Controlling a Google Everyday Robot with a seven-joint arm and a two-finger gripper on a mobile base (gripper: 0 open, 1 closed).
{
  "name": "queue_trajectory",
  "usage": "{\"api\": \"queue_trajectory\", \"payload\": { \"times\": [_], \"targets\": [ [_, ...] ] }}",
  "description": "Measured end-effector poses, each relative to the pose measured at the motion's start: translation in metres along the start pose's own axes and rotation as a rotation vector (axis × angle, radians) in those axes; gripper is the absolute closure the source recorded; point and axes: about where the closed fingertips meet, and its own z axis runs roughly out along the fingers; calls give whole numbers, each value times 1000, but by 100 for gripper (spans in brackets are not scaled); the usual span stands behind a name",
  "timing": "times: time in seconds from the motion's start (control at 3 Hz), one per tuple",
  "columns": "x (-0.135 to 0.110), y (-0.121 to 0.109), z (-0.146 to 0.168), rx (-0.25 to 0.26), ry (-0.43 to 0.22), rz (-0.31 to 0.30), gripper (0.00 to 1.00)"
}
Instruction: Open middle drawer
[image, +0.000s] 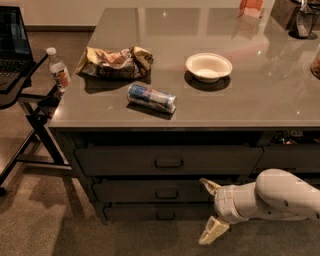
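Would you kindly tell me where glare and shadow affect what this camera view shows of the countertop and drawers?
Camera view: small glare spots dot the far countertop; the bowl and can cast soft shadows; the middle drawer lies in dim shade below the overhang, its pull faint; the pale claw, open in front of that drawer's right part, stands out clearly.
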Motion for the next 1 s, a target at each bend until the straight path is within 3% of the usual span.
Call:
{"api": "queue_trajectory", "payload": {
  "times": [0.67,1.0],
  "targets": [
    [10,-5,14,14,26,16,0],
    [34,-19,34,64,27,54,0]
  ]
}}
